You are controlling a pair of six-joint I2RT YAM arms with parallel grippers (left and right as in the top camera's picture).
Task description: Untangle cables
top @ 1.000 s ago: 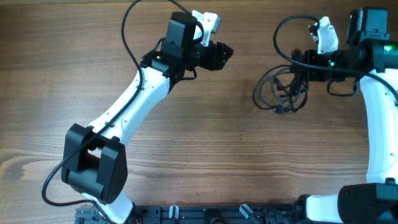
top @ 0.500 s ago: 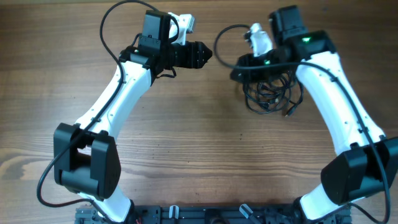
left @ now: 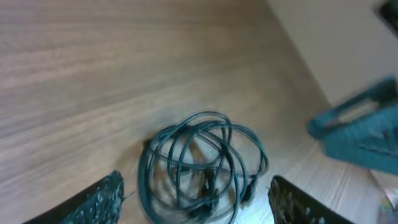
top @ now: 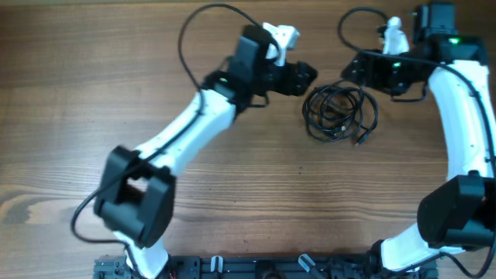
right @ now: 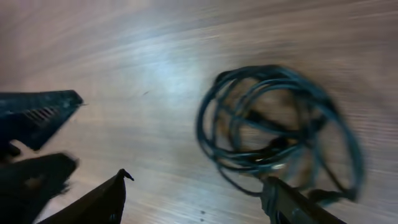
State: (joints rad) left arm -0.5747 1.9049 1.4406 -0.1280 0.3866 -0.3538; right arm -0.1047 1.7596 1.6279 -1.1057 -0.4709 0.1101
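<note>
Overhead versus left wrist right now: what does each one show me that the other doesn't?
Only overhead: both white arms along their length, with the left gripper beside the upper left of the cables and the right gripper beside their upper right, neither closed on them. Only left wrist: that gripper's own fingers spread wide either side of the coil, and the loops crossing one another seen close up. Both: the cables lying as one loose coiled bundle on the wooden table, held by nothing.
</note>
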